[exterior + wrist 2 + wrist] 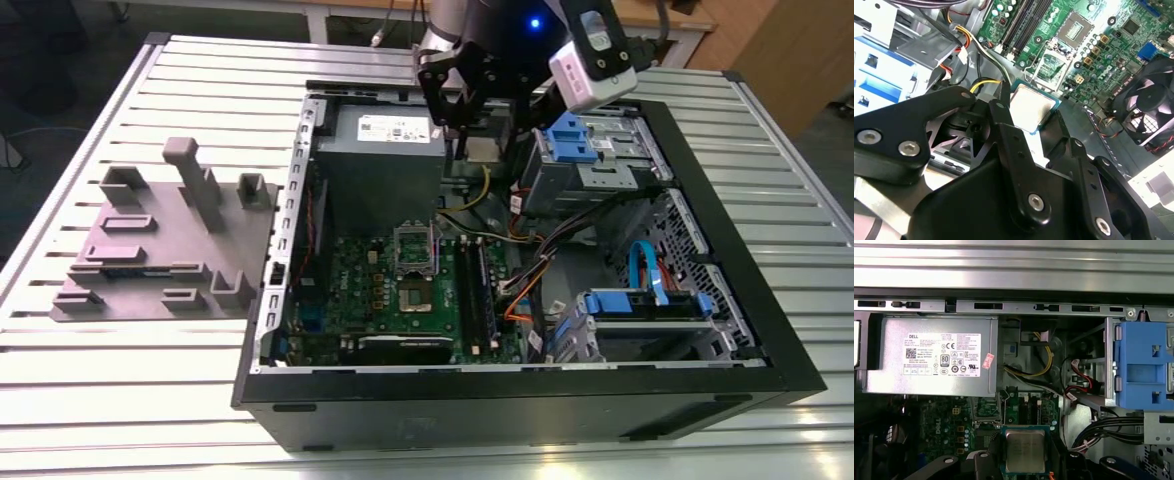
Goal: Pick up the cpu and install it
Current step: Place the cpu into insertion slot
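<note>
Tool (477, 135): clamped on cpu (1025, 451), raised beside the power supply (929, 357) inside an open computer case (747, 350) lying on the worktop (134, 400).

Edges of the cpu (1033, 106) behind the tool's fingers (1000, 116); fan (1149, 117) partly past the picture's edge

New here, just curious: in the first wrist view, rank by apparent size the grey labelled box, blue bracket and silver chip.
1. grey labelled box
2. blue bracket
3. cpu, smallest though nearest the camera
</note>
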### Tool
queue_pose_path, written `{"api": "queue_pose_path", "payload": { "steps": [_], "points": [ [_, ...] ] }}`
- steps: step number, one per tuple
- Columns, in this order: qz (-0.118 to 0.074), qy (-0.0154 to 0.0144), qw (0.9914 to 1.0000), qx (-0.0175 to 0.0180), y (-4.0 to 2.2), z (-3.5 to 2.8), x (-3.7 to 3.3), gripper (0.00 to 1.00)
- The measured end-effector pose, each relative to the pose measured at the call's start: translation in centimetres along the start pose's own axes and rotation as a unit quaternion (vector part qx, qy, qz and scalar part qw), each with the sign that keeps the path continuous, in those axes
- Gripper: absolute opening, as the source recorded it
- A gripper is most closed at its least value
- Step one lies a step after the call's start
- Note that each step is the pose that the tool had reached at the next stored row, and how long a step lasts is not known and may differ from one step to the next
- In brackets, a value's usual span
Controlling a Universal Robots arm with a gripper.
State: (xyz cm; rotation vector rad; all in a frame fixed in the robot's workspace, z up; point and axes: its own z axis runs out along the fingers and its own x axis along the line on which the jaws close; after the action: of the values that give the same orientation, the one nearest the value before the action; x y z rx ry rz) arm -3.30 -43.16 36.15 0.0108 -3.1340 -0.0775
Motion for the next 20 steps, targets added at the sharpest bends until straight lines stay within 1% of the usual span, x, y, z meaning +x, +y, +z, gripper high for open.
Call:
{"api": "queue_pose_path", "payload": {
  "steps": [12,14,16,17,19,20],
  "points": [
    [0.000,0.0000,1.00000,0.0000,0.00,-0.01,-0.65,0.47],
    [0.000,0.0000,1.00000,0.0004,-0.05,0.02,-0.55,0.47],
    [0.000,0.0000,1.00000,0.0008,-0.24,0.17,-0.15,0.47],
    [0.000,0.0000,1.00000,0.0009,-0.39,0.27,-0.01,0.47],
    [0.000,0.0000,1.00000,0.0009,-0.95,0.52,0.20,0.47],
    [0.000,0.0000,1.00000,0.0008,-1.04,0.61,0.31,0.47]
  ]
}}
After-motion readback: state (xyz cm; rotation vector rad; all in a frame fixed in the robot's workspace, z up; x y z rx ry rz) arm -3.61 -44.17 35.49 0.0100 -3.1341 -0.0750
